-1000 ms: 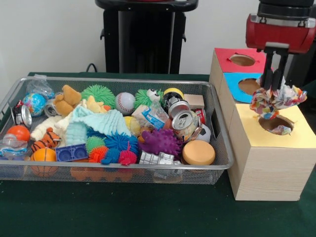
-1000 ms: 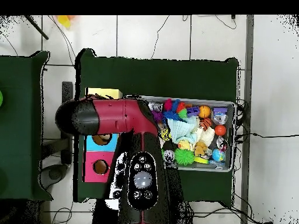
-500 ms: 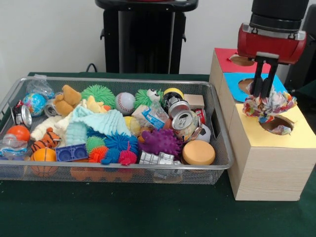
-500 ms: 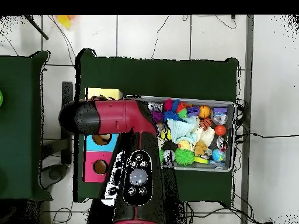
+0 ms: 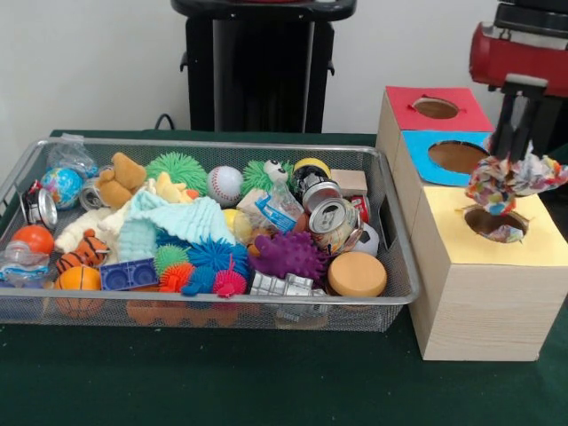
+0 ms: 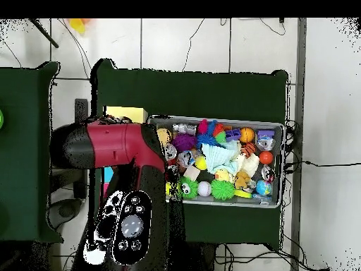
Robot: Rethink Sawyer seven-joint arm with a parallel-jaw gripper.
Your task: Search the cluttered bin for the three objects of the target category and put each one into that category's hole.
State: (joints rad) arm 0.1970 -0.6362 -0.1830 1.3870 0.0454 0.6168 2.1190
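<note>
gripper [image 5: 513,164] clamped on dotted fabric bundle [image 5: 515,179], suspended above the yellow-surround hole [image 5: 495,221], right of the bin [image 5: 390,257].

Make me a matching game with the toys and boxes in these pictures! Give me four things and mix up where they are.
Things:
1. dotted cloth bundle
2. purple spiky ball
3. teddy bear
4. red hole

Places:
A. on the box farthest from the camera
B. hanging from the claw above the yellow hole
C. in the bin, far left part, beside the green spiky ball
D. in the bin, next to the orange disc

Pairs: 1-B, 2-D, 3-C, 4-A
</note>
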